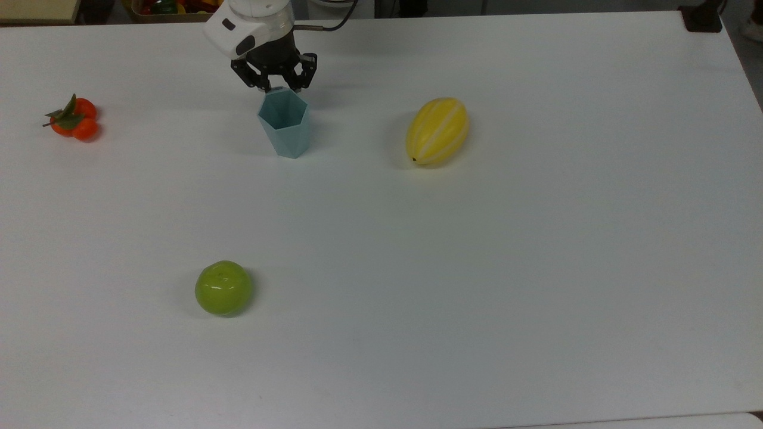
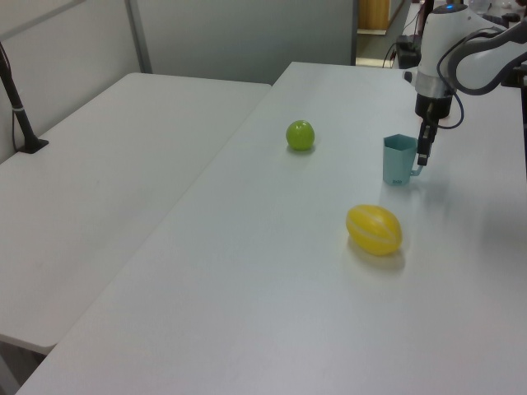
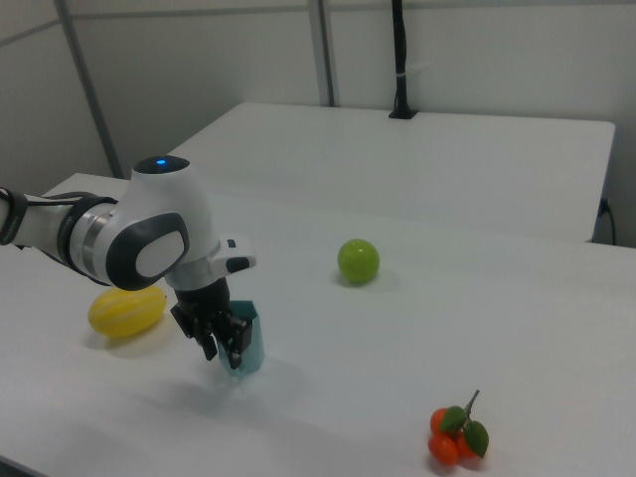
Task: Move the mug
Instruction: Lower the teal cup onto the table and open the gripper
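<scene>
In the top view, the green apple (image 1: pixel 223 288) lies nearest on the white tabletop (image 1: pixel 477 268). Farther back the mug (image 1: pixel 285 122) stands upright, left of the yellow melon (image 1: pixel 437 130) (tangerines (image 1: pixel 73 117) far left), its handle at the opening pincer (image 1: pixel 273 87).

Your arm reaches in from the far edge in the top view, white wrist housing tilted, with the black gripper (image 1: pixel 275 85) pointing straight down. In the left view the gripper (image 2: pixel 423 156) hangs vertically below the white forearm, its fingers partly open. In the right view the gripper (image 3: pixel 227 355) sits low, under the rounded joint with a blue light.
</scene>
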Tool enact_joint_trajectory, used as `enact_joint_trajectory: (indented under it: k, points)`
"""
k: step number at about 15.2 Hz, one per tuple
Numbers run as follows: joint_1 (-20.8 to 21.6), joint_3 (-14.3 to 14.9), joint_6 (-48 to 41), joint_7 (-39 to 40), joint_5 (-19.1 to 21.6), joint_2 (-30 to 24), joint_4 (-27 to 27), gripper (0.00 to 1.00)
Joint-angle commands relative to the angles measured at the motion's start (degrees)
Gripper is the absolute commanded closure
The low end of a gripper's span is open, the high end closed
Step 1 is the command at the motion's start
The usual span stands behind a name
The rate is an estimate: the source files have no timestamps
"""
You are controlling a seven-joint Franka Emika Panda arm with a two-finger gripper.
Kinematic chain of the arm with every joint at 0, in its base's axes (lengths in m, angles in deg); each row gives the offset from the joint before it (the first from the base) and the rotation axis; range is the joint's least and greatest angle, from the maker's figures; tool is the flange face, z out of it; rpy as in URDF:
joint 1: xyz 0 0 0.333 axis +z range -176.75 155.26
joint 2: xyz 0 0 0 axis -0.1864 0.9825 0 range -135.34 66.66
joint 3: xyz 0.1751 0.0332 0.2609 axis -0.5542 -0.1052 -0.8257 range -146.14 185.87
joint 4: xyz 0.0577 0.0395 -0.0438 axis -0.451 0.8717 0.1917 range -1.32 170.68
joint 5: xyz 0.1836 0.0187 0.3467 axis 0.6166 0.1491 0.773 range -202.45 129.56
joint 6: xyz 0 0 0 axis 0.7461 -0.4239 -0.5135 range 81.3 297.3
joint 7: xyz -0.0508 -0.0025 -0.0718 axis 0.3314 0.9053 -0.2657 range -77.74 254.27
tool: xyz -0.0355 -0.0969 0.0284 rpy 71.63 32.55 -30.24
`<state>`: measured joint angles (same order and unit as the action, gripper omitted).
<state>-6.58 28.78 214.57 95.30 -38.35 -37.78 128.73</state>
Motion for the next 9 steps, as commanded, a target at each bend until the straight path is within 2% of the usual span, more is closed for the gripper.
enact_joint_trajectory:
  k: [1, 7, 9]
  points:
    - [0.4, -0.1, 1.4, -4.3, -1.3, -0.5, 0.8, 0.00]
    - [0.4, -0.2, 0.0, -4.8, -3.0, -1.0, 0.3, 0.00]
    - [0.3, -0.6, -5.3, -5.0, -4.3, -1.8, -3.4, 0.00]
